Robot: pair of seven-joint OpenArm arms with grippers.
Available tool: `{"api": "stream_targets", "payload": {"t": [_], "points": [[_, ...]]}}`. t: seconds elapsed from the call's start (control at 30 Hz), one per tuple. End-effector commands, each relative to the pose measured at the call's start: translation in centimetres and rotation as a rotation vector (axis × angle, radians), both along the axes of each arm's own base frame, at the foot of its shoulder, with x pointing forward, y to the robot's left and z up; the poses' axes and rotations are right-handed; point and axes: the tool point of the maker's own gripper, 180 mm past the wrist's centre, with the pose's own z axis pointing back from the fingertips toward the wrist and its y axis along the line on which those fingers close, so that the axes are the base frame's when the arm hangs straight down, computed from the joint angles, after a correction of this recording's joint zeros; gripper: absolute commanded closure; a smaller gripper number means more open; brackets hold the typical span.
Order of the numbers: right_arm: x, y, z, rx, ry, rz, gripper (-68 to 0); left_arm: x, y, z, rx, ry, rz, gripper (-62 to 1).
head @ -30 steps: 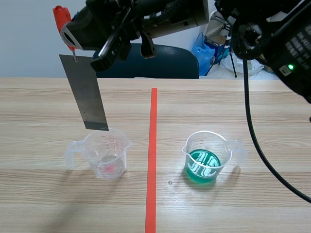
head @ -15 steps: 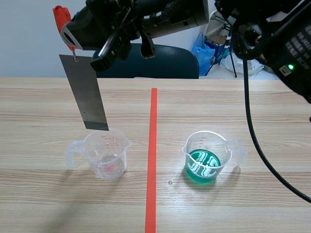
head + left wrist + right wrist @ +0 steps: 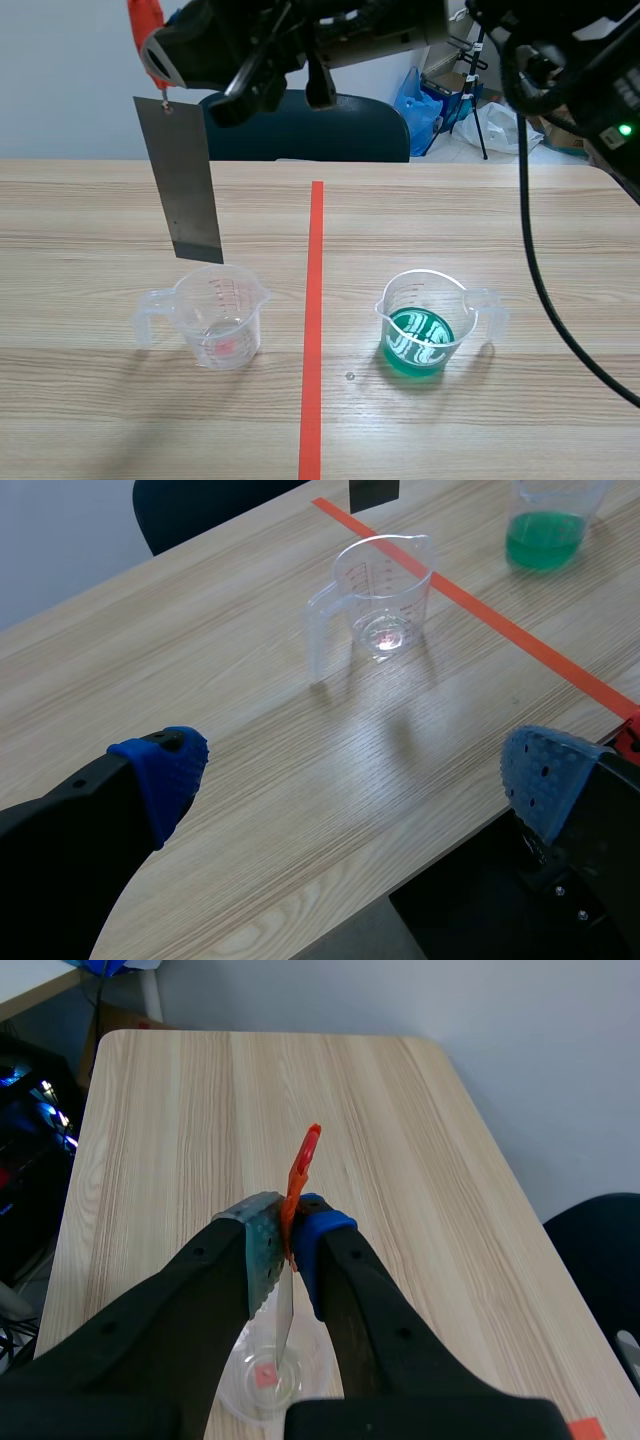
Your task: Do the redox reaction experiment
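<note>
Lifting metal strip (image 3: 180, 180) higher over beaker (image 3: 218, 320)

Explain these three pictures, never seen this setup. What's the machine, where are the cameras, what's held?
It is a robot with two black arms. The wide picture looks from between them over a wooden table; the other two come from cameras on each wrist. On the table stand a clear cup and a cup of green liquid. The right gripper, on the arm from the right, is shut on an orange clip from which a grey metal plate hangs above the clear cup. The left gripper is open, holding nothing.
</note>
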Motion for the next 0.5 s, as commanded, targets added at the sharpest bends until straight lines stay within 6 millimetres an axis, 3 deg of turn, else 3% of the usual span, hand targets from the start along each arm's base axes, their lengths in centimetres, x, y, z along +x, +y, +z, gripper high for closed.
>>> {"api": "stream_targets", "payload": {"t": [0.0, 0.47], "points": [[0.0, -0.7, 1.3, 0.012, -0.047, -0.007, -0.8, 0.2, -0.1, 0.5, -0.019, -0.019, 0.006, -62.3], [-2.3, -6.0, 1.3, -0.017, -0.098, -0.052, -0.8, 0.2, -0.1, 0.5, -0.019, -0.019, 0.006, -62.3]]}}
